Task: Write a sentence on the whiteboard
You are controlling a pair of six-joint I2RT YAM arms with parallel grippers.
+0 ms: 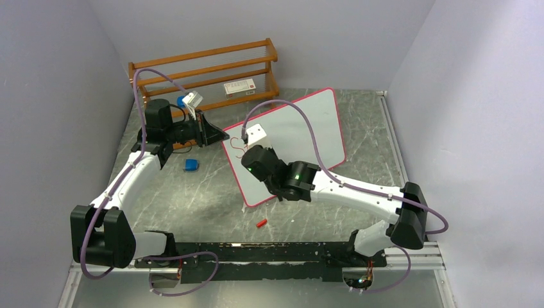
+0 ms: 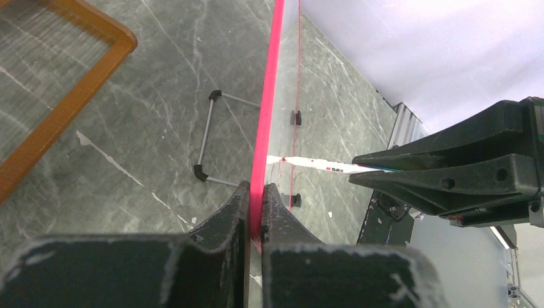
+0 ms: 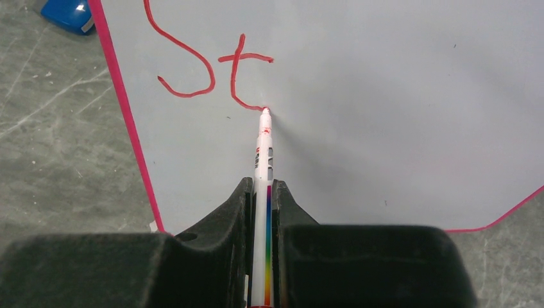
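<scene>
The whiteboard [image 1: 308,128], white with a pink-red rim, stands tilted on the table's middle. My left gripper [image 1: 221,136] is shut on its left rim; in the left wrist view the jaws [image 2: 256,199] clamp the pink edge [image 2: 271,90]. My right gripper [image 3: 262,192] is shut on a white marker [image 3: 263,151] with a rainbow stripe. The marker's tip touches the board [image 3: 385,96] at the foot of the "t". The sentence [image 3: 212,70] reads only "St" in red, near the board's upper left corner. The marker also shows in the left wrist view [image 2: 314,165].
A wooden rack [image 1: 205,67] stands at the back left with a white box [image 1: 239,87] on it. A blue block [image 1: 190,165] lies left of the board and shows in the right wrist view [image 3: 67,14]. A red cap [image 1: 260,223] lies on the table before the board.
</scene>
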